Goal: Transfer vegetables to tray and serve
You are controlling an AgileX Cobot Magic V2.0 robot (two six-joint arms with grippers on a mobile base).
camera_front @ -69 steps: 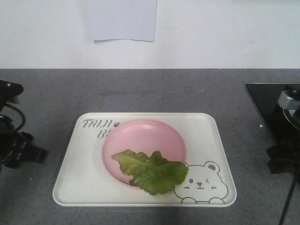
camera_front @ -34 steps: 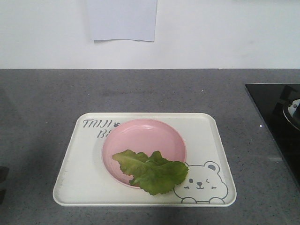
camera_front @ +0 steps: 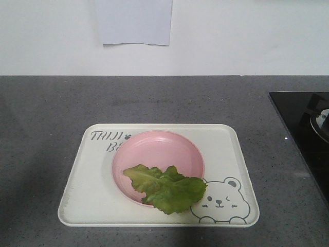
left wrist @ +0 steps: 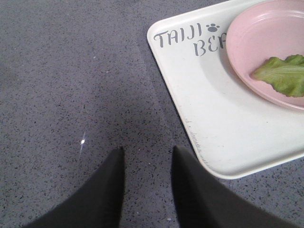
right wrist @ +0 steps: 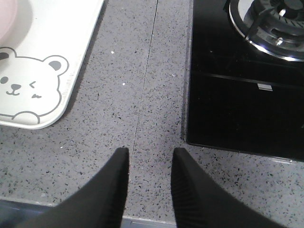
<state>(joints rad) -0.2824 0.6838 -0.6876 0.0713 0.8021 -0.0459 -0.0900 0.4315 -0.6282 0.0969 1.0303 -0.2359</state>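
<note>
Green lettuce [camera_front: 165,188] lies on the pink plate [camera_front: 157,152], which sits on the tray [camera_front: 229,154]. Its long axis runs from 10 to 4 o'clock. Left jaws are open and empty over the bench [left wrist: 71,95], tray at their 2 o'clock; right jaws also open, beside the stove [right wrist: 247,71]. Nothing blocks the way.

The only readable writing sits on the cream tray [camera_front: 97,177]. In the front view, grey capitals in the upper left corner of the tray spell "TAIJI" with a small paw print after it, and below that "B" (the rest is hidden by the pink plate [camera_front: 159,149]). In the left wrist view, at the upper middle of the frame, the same tray [left wrist: 223,133] reads "TAIJI" and "BE" before the plate [left wrist: 256,42] cuts it off.
</note>
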